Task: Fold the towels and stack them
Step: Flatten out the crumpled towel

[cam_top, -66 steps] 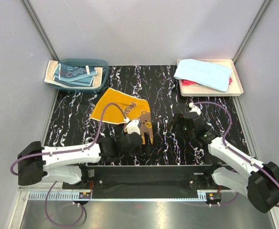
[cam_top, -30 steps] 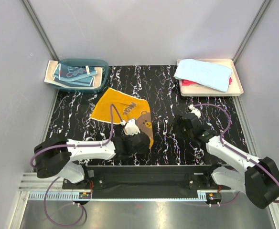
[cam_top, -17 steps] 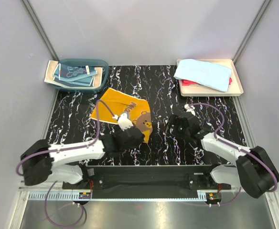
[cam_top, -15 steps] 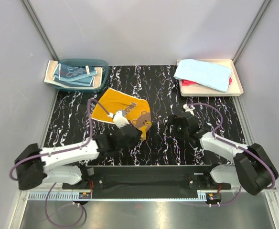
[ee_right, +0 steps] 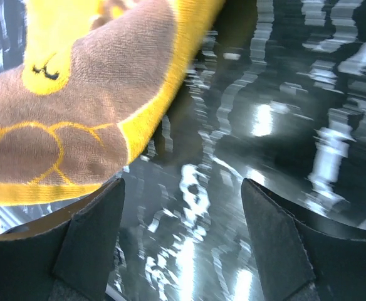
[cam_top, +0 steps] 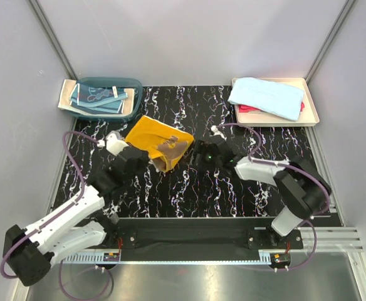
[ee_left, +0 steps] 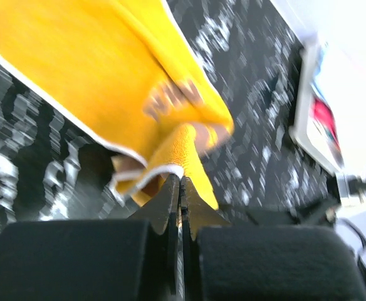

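Orange-yellow towel (cam_top: 158,139) clamped at its edge by L pincer (ee_left: 179,186); R pincer (ee_right: 183,216) apart, seemingly just beside.

The only writing in view is on the yellow towel (ee_left: 95,69): a short run of brown capital letters (ee_left: 170,100) on its fold, at about 12 o'clock from the middle of the left wrist view. Blur smears them. Some strokes look like a W or an N, but the word cannot be read. From above, the towel (cam_top: 151,135) lies bunched at 10 o'clock from the middle of the table (cam_top: 189,188), its print too crumpled to read.
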